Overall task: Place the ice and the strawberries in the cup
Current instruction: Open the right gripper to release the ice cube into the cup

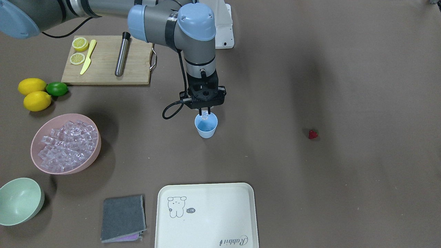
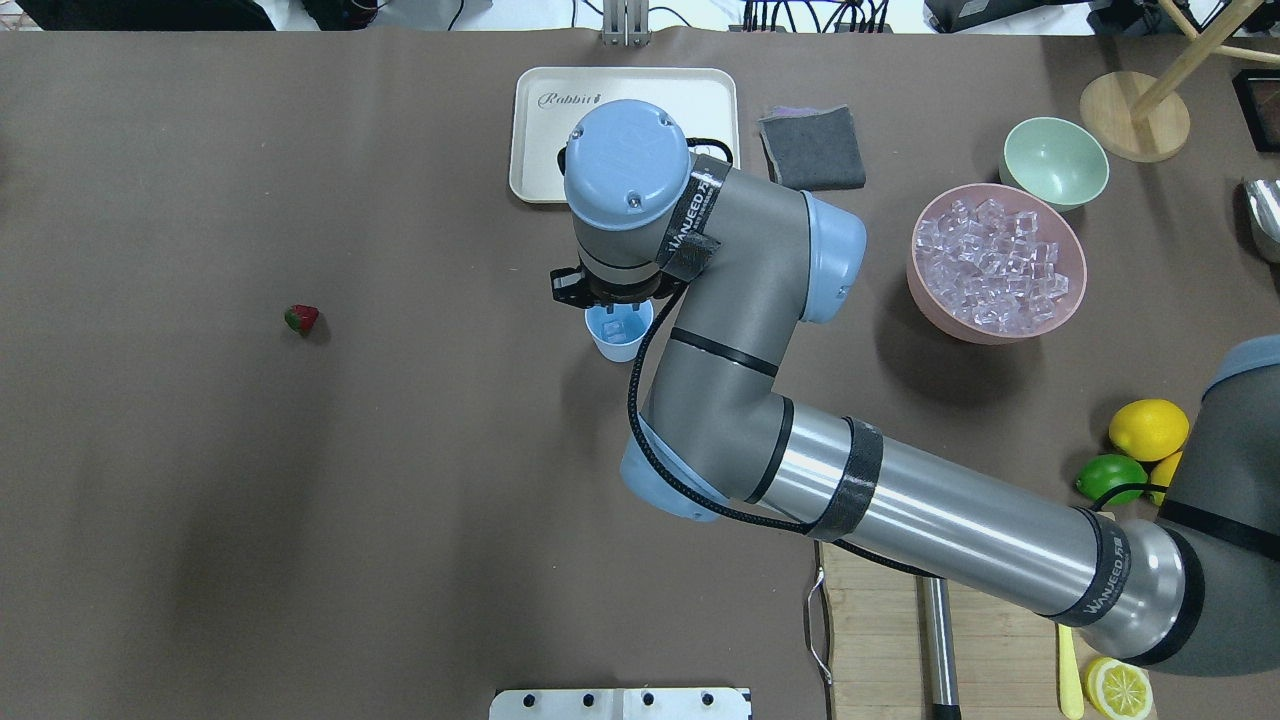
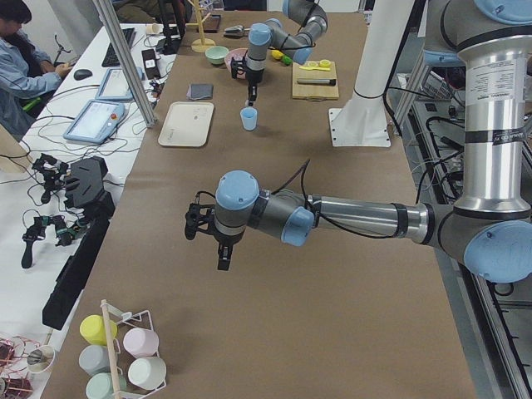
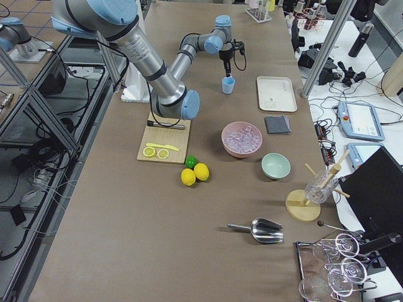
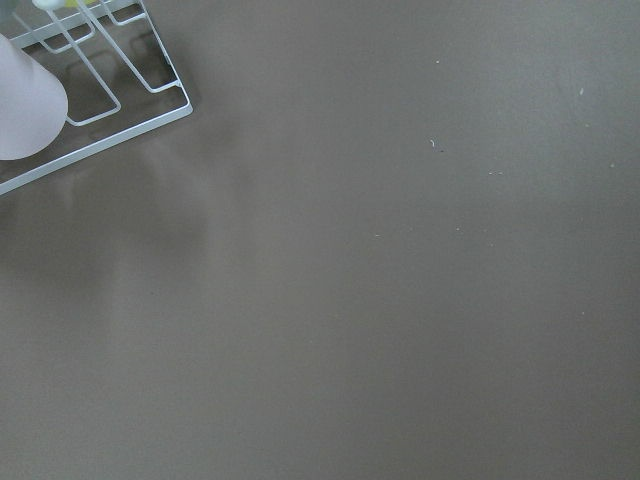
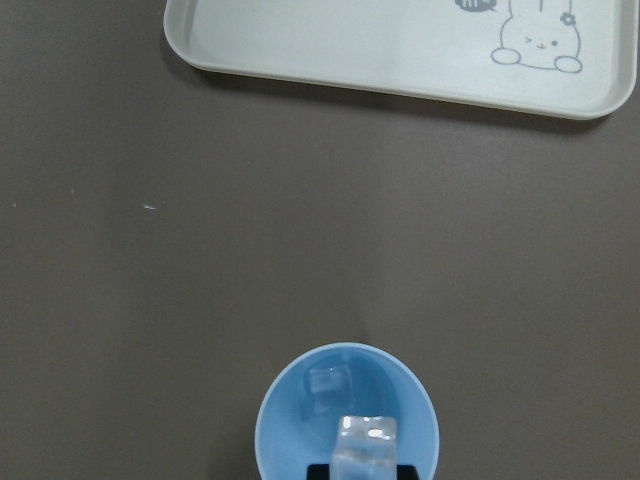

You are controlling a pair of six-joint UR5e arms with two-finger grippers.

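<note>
Right fingers [image 1: 200, 112], narrowed onto one ice cube [image 6: 365, 450], hang directly above the mouth of the light blue cup [image 1: 206, 132]; a second cube [image 6: 326, 380] lies inside it. In the overhead view the strawberry [image 2: 302, 319] rests on the surface [image 2: 300, 500] well apart at the cup's 9 o'clock, and the pink bowl [image 2: 925, 300] of ice sits toward 3 o'clock. Left fingers [image 3: 223, 259] hover far off; their spread cannot be told.
</note>
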